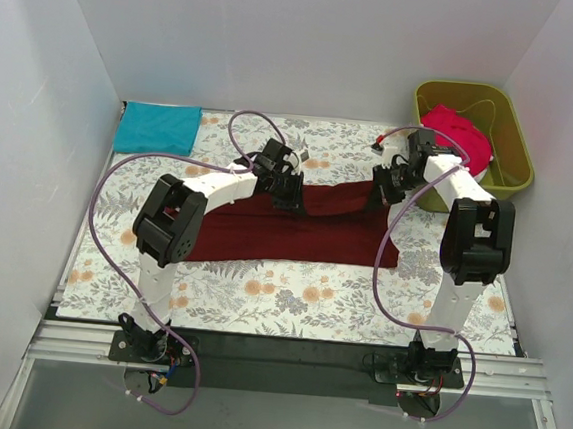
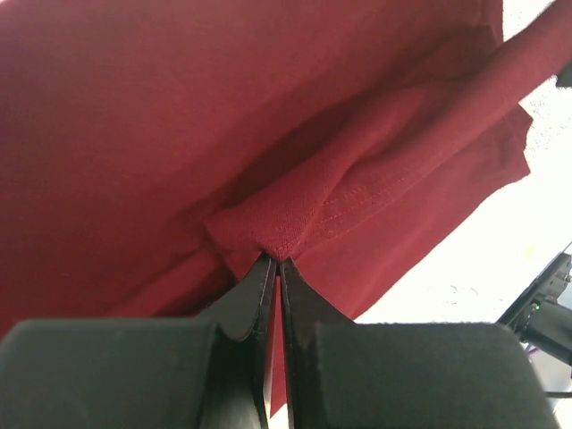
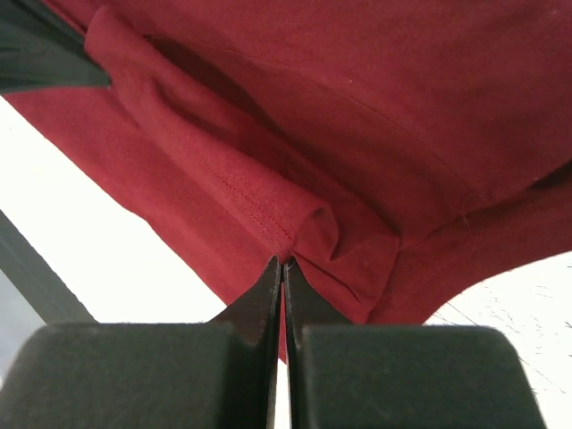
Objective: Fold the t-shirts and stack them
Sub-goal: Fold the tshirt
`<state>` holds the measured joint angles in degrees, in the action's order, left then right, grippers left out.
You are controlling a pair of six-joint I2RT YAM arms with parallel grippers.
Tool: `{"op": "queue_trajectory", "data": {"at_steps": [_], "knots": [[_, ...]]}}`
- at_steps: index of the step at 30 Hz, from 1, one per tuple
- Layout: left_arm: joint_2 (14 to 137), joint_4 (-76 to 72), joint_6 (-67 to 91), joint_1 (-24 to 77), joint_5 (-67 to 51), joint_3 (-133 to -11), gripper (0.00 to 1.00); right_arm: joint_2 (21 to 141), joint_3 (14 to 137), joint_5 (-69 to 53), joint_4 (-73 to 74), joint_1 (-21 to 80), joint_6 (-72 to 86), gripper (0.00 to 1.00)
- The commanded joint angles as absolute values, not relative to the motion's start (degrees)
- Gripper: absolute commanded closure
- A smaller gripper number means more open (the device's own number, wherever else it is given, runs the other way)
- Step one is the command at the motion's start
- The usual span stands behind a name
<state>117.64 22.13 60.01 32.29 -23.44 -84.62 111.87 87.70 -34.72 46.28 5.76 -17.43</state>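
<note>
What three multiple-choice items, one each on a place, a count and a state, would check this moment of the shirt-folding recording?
1. Where is the red-pink t-shirt? A at the near edge; B in the olive-green tub; C at the far left corner.
2. How many t-shirts are in view? A one; B two; C three.
3. How do the left gripper and right gripper stand? A both open; B both shut on the maroon t-shirt; C only the left shut.

Key:
1 B, it lies bunched inside the tub.
2 C, the top view shows the maroon one, the red-pink one and a folded teal t-shirt.
3 B, each wrist view shows the fingers closed on a pinch of maroon hem.
</note>
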Motion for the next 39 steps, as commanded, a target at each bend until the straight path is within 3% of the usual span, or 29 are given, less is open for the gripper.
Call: {"op": "queue_trajectory", "data": {"at_steps": [1,20,21,22,23,25,26,27,31,35,39], "knots": [[116.81,23.55,58.19,31.29,-25.31,-87.45,1.00,111.36,89.91,-36.12,45.97,6.42,-16.44,0.99],[113.73,30.23,56.43,31.29,-29.62,-81.74,0.97,103.01,72.33,-36.03,45.35,7.29,-17.31,0.99],[113.47,30.67,55.90,31.20,-29.45,-81.83,0.92,103.01,72.33,-36.38,45.79,7.21,-17.58,0.94],[113.29,31.37,55.46,31.29,-29.53,-82.09,0.79,103.09,73.03,-36.73,47.44,7.29,-18.10,0.85],[112.77,31.72,55.11,31.20,-29.53,-82.26,0.73,102.83,73.39,-37.09,48.24,7.21,-19.32,0.70],[110.50,31.99,53.97,31.20,-29.44,-82.09,0.64,101.52,74.52,-37.35,49.30,7.29,-20.04,0.62],[109.70,31.99,53.53,31.20,-29.53,-81.83,0.62,100.90,74.88,-37.70,49.65,7.29,-20.21,0.55],[108.56,32.08,53.09,31.20,-29.36,-81.13,0.61,99.85,75.40,-37.79,49.83,7.29,-20.39,0.54],[105.04,33.57,50.37,30.94,-27.61,-80.16,0.61,99.31,76.99,-37.62,49.66,7.29,-19.34,0.57],[103.89,34.36,46.78,28.74,-29.52,-80.15,0.60,101.95,77.78,-35.51,48.35,8.00,-18.37,0.75],[103.80,32.00,47.37,29.26,-33.49,-81.21,0.61,105.54,79.01,-33.14,44.92,9.58,-16.96,0.83]]}}
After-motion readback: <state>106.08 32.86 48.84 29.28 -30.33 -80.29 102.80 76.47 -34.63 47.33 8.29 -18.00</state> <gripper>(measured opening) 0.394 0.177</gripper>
